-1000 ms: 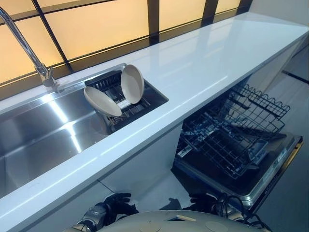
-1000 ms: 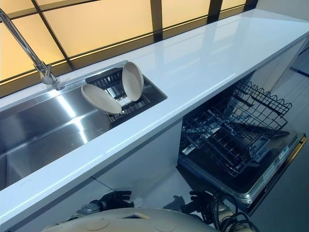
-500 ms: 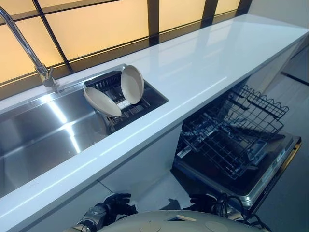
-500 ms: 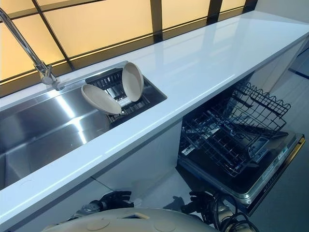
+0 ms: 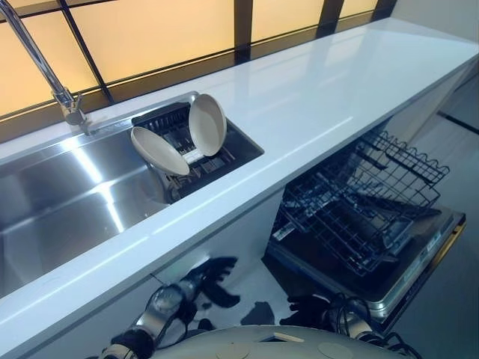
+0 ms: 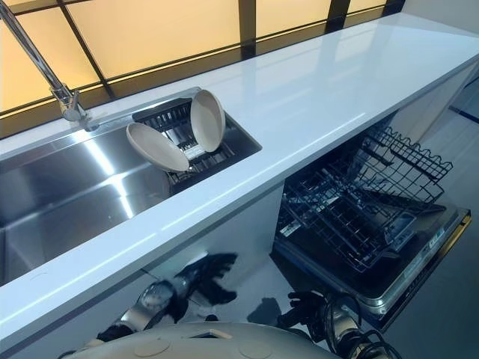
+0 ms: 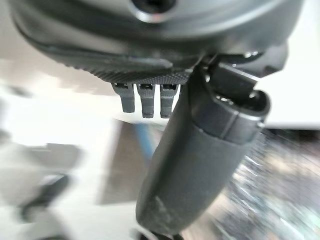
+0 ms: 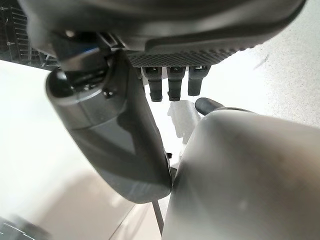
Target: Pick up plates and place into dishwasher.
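Head views: the left hand (image 5: 213,275) has lifted from low beside the body, fingers loosely spread, empty, below the desk (image 5: 299,112) edge. Two plates (image 5: 159,150) lean untouched in the sink rack (image 5: 217,161); the dishwasher (image 5: 359,217) stands open. Wrist views: right hand (image 8: 172,82) relaxed, empty. The reach appears just begun.

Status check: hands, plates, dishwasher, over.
Left hand open, low by counter front; right hand low, unclear. Two plates in sink rack. Dishwasher rack out, unobstructed.
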`<state>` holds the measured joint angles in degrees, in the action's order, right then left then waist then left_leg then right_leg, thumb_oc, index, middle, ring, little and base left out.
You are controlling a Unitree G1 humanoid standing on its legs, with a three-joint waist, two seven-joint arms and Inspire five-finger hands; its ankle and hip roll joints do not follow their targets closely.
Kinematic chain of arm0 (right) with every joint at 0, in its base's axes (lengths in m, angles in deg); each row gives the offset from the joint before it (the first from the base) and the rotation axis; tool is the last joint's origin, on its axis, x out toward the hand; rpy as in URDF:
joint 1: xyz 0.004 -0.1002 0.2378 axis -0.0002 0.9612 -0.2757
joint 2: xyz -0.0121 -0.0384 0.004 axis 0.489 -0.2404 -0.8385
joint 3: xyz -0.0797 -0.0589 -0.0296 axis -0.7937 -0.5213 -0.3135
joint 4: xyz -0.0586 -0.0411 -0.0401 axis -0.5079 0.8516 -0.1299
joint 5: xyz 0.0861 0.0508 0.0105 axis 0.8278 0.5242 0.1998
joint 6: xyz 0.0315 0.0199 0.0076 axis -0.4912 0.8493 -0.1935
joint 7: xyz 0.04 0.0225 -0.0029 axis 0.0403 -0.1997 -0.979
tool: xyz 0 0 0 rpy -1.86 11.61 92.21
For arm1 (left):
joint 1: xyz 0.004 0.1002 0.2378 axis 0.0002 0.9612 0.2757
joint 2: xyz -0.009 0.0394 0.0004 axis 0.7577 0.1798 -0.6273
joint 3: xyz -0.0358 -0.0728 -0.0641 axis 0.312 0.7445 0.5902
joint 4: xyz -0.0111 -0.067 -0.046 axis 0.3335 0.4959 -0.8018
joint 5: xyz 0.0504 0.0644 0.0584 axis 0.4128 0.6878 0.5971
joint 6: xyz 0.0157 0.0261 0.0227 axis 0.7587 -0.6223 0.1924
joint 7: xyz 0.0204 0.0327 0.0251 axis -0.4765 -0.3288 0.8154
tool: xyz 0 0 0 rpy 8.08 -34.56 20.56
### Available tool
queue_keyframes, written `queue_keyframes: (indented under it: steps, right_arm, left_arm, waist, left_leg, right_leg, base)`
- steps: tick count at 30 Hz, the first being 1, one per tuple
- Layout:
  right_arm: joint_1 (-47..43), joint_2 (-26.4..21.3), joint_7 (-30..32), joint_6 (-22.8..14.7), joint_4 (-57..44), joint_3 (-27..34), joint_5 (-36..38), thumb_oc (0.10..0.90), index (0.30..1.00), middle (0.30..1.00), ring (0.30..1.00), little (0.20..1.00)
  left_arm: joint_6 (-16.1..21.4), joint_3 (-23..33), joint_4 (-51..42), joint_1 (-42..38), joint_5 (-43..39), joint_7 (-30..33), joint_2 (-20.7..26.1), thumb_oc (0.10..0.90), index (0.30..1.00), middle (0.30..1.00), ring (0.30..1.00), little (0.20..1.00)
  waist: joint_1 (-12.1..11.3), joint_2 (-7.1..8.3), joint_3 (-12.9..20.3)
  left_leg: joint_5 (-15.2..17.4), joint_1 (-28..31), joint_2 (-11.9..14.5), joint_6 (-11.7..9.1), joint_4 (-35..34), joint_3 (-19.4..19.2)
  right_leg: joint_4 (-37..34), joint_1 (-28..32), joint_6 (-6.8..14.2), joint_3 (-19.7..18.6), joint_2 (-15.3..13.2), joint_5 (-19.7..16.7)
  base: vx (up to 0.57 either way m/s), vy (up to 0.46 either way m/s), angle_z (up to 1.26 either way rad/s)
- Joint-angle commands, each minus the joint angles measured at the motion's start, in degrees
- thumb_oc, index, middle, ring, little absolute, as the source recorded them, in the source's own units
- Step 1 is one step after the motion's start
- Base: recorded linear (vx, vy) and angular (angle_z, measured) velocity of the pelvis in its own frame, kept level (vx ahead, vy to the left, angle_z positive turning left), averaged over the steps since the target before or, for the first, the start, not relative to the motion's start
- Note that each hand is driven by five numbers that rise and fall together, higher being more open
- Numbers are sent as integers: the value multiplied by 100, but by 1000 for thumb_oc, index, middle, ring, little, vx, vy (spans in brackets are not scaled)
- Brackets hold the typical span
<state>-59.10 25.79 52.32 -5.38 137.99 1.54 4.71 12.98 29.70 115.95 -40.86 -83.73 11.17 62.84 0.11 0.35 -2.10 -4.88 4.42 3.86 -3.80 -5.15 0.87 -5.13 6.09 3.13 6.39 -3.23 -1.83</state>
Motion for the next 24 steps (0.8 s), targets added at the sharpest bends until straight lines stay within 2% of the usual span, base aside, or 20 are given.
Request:
queue_keyframes:
  steps: [1,4,5,7,11,13,17,20,24]
  right_arm:
    - [-30,-28,-86,124,-282,-259,-134,800,900,900,900,900]
    - [-15,-55,-84,112,-340,-294,-182,800,900,900,900,900]
    - [-1,-78,-75,108,-364,-299,-183,800,900,900,900,900]
    - [2,-89,-76,70,-340,-295,-183,800,900,900,900,900]
    - [-33,-124,-89,-33,-189,-316,-184,800,900,900,900,900]
    - [-53,-128,-83,-43,-157,-334,-181,800,900,900,900,900]
    - [-199,-121,-39,-213,158,-400,-113,800,900,900,900,900]
    - [-352,-54,52,-257,234,-509,4,800,900,900,900,900]
    - [-620,51,176,-380,402,-705,282,800,900,900,900,900]
  left_arm:
    - [228,-17,-989,-821,-847,-577,110,800,900,900,900,900]
    - [53,-71,-1962,-931,-1360,-911,234,800,900,900,900,900]
    - [-103,-88,-2565,-974,-1674,-1111,339,800,900,900,900,900]
    - [-196,-72,-2906,-994,-1772,-1219,374,800,900,900,900,900]
    - [-646,-65,-4050,-1162,-2298,-1591,495,800,900,900,900,900]
    - [-798,-86,-4397,-1231,-2495,-1532,527,800,900,900,900,900]
    - [-1126,-22,-5103,-1563,-3254,-1425,350,800,900,900,900,900]
    - [-1487,-96,-5463,-1838,-4061,-1254,-25,800,900,900,900,900]
    - [-1716,-373,-5577,-2112,-4837,-1003,-519,800,900,900,900,900]
  waist:
    - [-15,196,-176]
    - [-18,204,-238]
    - [-31,214,-255]
    - [-39,227,-266]
    - [-78,265,-261]
    - [-93,277,-273]
    - [-210,334,-315]
    - [-319,439,-384]
    - [-408,590,-436]
  left_leg:
    - [402,55,-678,579,75,-187]
    - [417,58,-666,600,85,-186]
    - [423,61,-652,605,79,-171]
    - [425,70,-640,602,74,-158]
    - [407,70,-565,554,86,-98]
    - [387,46,-541,527,116,-62]
    - [325,-92,-492,448,250,77]
    - [307,-237,-455,365,435,195]
    - [333,-369,-429,278,668,312]
  right_leg:
    - [222,-263,-46,-281,331,-181]
    - [184,-257,-51,-289,342,-203]
    - [139,-239,-49,-297,358,-221]
    - [111,-219,-46,-303,371,-229]
    - [43,-147,-64,-349,438,-213]
    - [41,-141,-70,-358,453,-215]
    - [14,-99,-97,-303,473,-222]
    - [19,-61,-121,-220,487,-220]
    - [50,-23,-143,-156,499,-196]
  base:
    - [-46,-27,-6]
    - [-61,-53,-7]
    - [-53,-75,-3]
    - [-34,-82,1]
    - [-31,-119,3]
    - [-41,-99,7]
    - [-55,-123,9]
    - [-79,-159,16]
    - [-43,-138,32]
